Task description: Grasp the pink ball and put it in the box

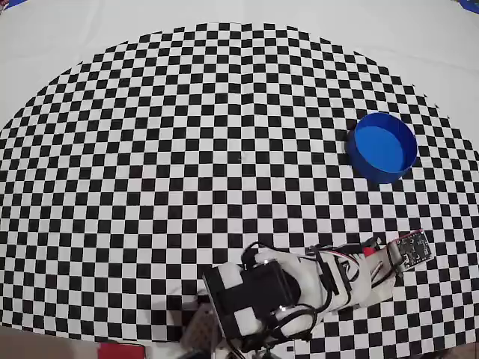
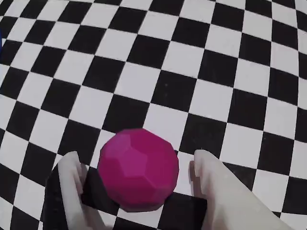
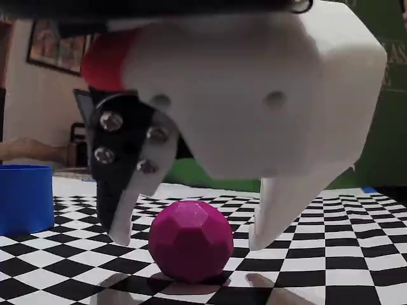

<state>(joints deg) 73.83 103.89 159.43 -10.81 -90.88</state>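
The pink ball [image 2: 138, 170] sits on the table [image 2: 182, 57], which is covered in black and white squares. In the wrist view the ball lies between the two white fingers [image 2: 72, 187] of the tool [image 2: 136, 165]. One finger is on each side of it. The fingers are spread apart, and a thin dark gap shows beside the ball on both sides, so they do not seem to touch it, though it is hard to be sure at the bottom edge.

In the fixed view the tool [image 3: 191, 241] hangs low over the pink ball [image 3: 191, 240]. Its finger tips point down on either side of the ball, close to the table [image 3: 331, 254] but a little above it. The ball rests on the squares by itself.

The box [image 1: 382, 147] is round and bright blue. In the overhead view it stands on the table [image 1: 150, 149] at the right side, well apart from the arm [image 1: 299, 284], which is at the bottom edge. The arm hides the ball there. In the fixed view the box [image 3: 24, 197] shows at the left edge, standing upright.
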